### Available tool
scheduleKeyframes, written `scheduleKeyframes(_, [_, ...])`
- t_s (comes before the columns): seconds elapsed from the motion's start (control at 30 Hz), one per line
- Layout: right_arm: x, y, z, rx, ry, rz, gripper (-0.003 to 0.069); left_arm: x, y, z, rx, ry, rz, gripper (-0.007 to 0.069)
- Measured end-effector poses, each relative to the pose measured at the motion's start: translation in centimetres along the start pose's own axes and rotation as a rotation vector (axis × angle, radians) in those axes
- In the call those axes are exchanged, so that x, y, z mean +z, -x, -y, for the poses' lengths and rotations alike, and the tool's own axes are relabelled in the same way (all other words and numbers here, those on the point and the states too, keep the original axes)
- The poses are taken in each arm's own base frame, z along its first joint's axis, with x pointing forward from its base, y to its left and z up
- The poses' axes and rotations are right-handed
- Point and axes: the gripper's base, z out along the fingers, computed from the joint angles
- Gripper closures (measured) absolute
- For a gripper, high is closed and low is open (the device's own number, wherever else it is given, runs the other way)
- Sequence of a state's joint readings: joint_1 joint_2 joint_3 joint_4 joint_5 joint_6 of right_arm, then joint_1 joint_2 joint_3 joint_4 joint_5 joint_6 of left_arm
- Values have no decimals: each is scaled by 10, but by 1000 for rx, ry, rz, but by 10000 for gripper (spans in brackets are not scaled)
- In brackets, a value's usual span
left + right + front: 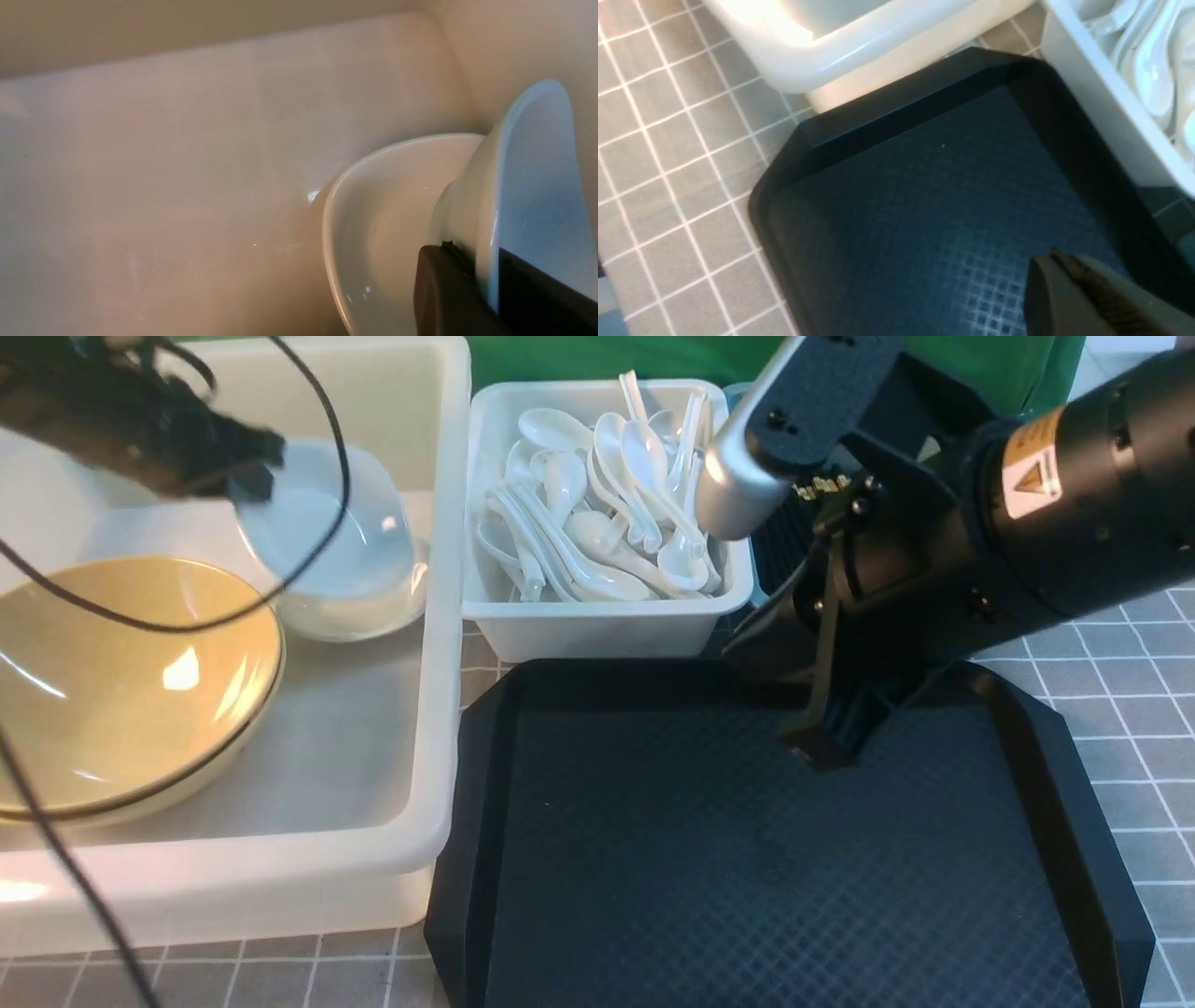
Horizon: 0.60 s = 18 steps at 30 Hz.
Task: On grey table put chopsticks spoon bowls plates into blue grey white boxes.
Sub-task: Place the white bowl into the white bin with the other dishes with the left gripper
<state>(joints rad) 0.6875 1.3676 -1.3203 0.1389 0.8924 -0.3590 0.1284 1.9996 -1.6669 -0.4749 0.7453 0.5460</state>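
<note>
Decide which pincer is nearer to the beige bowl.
Left. The left pincer grips a small white plate just beyond the beige bowl, over the large white box; the right pincer hangs over the black tray.

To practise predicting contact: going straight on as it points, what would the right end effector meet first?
Probably the black tray, its textured floor: the right end effector points down at it, nothing between.

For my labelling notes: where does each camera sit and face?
Front view: between the arms, facing forward-down: large white box, spoon box, black tray, left arm, right arm.
Left wrist view: looking into large white box; left hand pinches a tilted plate.
Right wrist view: above black tray; shut right hand shows.
Shared: front and right wrist see black tray, spoon box.
</note>
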Motion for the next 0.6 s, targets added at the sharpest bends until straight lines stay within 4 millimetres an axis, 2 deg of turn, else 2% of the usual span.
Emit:
scheduleKeyframes(0.07, [1,2,1,-4,-5,-1,614,10,-2,-2,8,-8,-23,602])
scheduleKeyframes(0.1, [3,3,2,-8,-11,1,614,22,-3,-4,29,-12,-46,585])
scheduleKeyframes(0.17, [4,5,3,-12,-16,2,614,32,-5,-5,64,-12,-79,547])
scheduleKeyframes(0.23, [4,7,5,-24,-32,4,614,40,-7,-4,131,3,-131,461])
scheduleKeyframes(0.3, [4,7,6,-28,-37,3,614,43,-7,-3,161,15,-150,417])
scheduleKeyframes(0.33, [4,7,6,-32,-42,2,614,44,-8,0,205,32,-174,349])
scheduleKeyframes(0.43, [4,7,7,-40,-51,1,614,44,-5,3,251,69,-188,207])
scheduleKeyframes(0.5, [3,7,7,-42,-53,3,614,40,1,2,252,98,-182,109])
scheduleKeyframes(0.6, [3,7,7,-42,-50,-5,614,26,17,2,239,131,-163,23])
